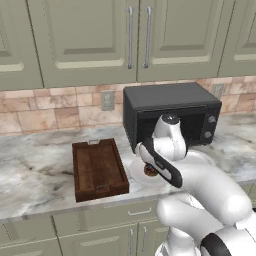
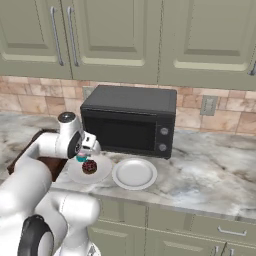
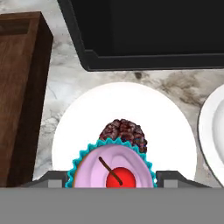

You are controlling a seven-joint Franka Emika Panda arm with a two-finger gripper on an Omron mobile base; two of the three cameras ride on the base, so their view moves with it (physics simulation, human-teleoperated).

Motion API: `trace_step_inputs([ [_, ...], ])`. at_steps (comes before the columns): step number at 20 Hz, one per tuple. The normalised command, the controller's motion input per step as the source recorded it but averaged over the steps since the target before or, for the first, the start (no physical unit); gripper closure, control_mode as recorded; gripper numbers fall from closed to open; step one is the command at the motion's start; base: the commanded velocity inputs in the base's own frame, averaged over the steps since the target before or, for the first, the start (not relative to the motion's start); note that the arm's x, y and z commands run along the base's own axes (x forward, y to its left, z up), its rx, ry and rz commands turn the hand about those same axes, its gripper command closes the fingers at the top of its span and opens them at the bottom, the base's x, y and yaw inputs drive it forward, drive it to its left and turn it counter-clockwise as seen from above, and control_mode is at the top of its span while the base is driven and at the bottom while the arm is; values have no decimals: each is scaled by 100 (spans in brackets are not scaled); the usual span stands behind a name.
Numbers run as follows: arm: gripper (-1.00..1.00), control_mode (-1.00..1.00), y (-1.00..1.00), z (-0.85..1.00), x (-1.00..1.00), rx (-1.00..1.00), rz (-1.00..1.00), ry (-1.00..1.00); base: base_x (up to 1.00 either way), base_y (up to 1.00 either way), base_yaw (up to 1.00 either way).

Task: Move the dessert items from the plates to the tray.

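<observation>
Cupcake (image 3: 113, 168) with pink frosting, a red cherry top and a teal wrapper sits right between the gripper's (image 3: 113, 178) two dark finger tips (image 3: 52, 178) in the hand view, one tip tight against each side of the wrapper, so the hand is closed to the cupcake's width and holding it. In the right base view the cupcake (image 2: 81, 158) shows as a speck of teal just under the hand, above the left plate (image 2: 102, 172); whether it is lifted clear of the plate I cannot tell. Just beyond it on the same white plate (image 3: 170, 131) rests the round dark-brown chocolate pastry (image 3: 124, 132) with reddish specks, also plain in the right base view (image 2: 89, 167). A second white plate (image 2: 134, 173) lies just to the right of the first, near the front edge of the counter (image 2: 210, 175), with nothing on it. The dark wooden tray (image 1: 98, 170) stands on the counter just left of the plates, reaching close to the front edge, its floor bare. Behind the plates, toward the counter's back edge, is the black microwave (image 2: 131, 119).
</observation>
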Motion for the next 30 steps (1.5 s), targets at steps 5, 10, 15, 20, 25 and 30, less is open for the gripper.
trace_step_inputs([
  [5, 100, -100, 99, 6, 0, 0, 0, 0, 0, 0, 0],
  [10, 100, -100, 97, 14, 0, 0, -1, 0, 0, 0, 0],
  [15, 100, -100, 91, 11, 1, 0, -2, 1, 0, 0, 0],
  [20, 100, -100, 67, 0, 20, 0, -4, 0, 0, 0, 0],
  [25, 100, -100, 28, 0, 38, 0, -6, 0, 0, 0, 0],
  [30, 100, -100, 10, 0, 42, 0, -9, 1, 0, 0, 0],
])
